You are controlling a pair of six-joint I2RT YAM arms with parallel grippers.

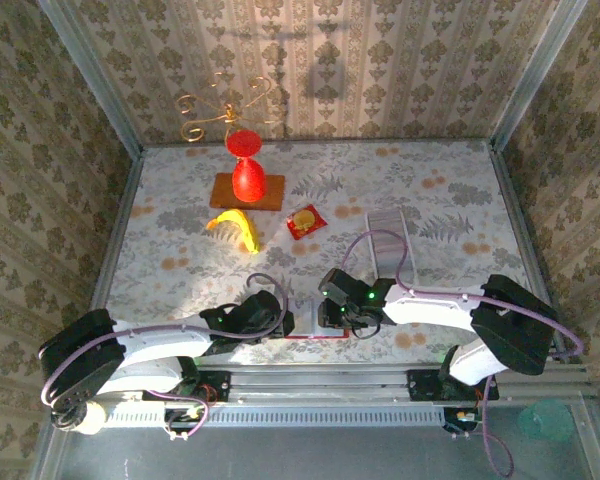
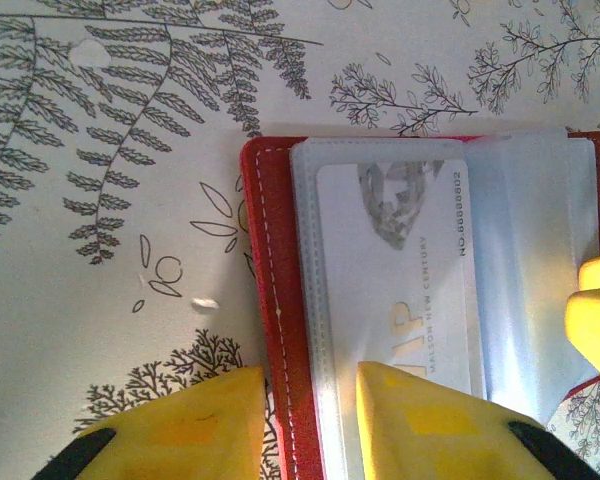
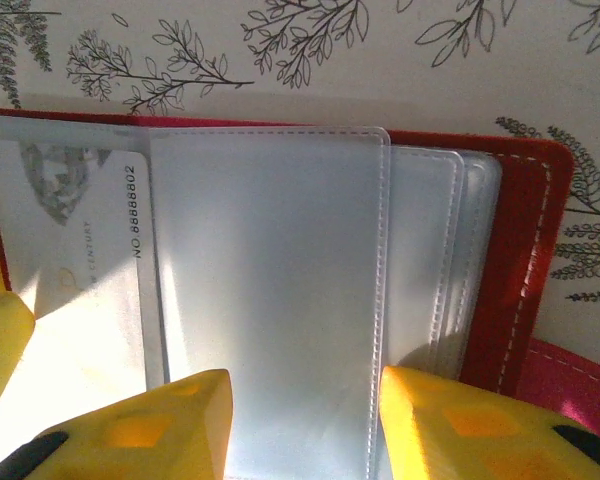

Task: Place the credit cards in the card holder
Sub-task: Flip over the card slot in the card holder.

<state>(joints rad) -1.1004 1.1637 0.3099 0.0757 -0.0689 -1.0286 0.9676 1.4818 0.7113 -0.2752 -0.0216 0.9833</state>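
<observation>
Now, card holder [image 2: 270,300]: dark red, lying open and flat at the near edge of the worktop [image 1: 430,190], between the two grippers; its clear plastic sleeves [image 3: 280,280] are fanned across the pale inside.
Credit card [image 2: 400,270]: whitish-grey, with a printed number along one edge, tucked in a sleeve on the holder's left half.
Left gripper [image 2: 308,390]: yellow fingers apart, astride the holder's left stitched border; one finger is on the worktop side, the other over the sleeve with the card. I cannot tell whether the tips press down.
Right gripper [image 3: 305,400]: fingers apart, poised over a clear sleeve near the holder's middle, a finger to each side of that sleeve's lower part; nothing is clamped between them.
Grey rectangle [image 1: 387,235]: flat on the worktop beyond the right arm, well apart from the holder; too small to tell what it is.
Red sachet [image 1: 305,221]: mid-worktop, with a yellow circle.
Banana [image 1: 235,228]: left of the sachet.
Red vase [image 1: 245,170]: upright on a brown board [image 1: 270,194] near the back wall.
</observation>
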